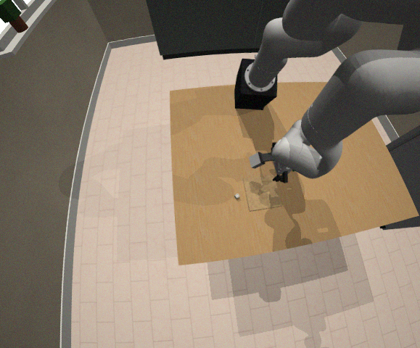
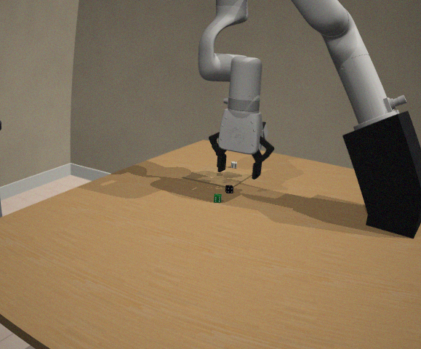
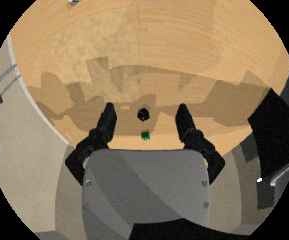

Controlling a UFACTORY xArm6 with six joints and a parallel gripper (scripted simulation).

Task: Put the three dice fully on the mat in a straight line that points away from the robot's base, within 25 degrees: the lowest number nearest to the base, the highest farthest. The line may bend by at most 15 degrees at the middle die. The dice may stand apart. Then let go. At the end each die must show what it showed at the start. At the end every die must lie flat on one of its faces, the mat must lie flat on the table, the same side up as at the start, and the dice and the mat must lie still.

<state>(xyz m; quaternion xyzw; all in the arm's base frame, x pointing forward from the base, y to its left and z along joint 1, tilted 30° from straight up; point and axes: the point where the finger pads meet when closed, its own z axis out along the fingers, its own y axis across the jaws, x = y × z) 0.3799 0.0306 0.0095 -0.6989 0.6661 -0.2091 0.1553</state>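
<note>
The black die (image 2: 229, 189) (image 3: 143, 114) sits on the surface (image 2: 158, 262) (image 3: 179, 30) just beside the mat (image 1: 257, 202) (image 2: 203, 176) (image 3: 91, 45), near the green die (image 2: 217, 198) (image 3: 145, 135); the white die (image 1: 236, 196) (image 2: 233, 164) lies off the far side. My jaws (image 2: 238, 174) hang wide and empty above. I judge black is my pick: centre over it, square to 2 opposite faces, descend straight, spare the green 1, pinch softly, lift level so its number stays up.
</note>
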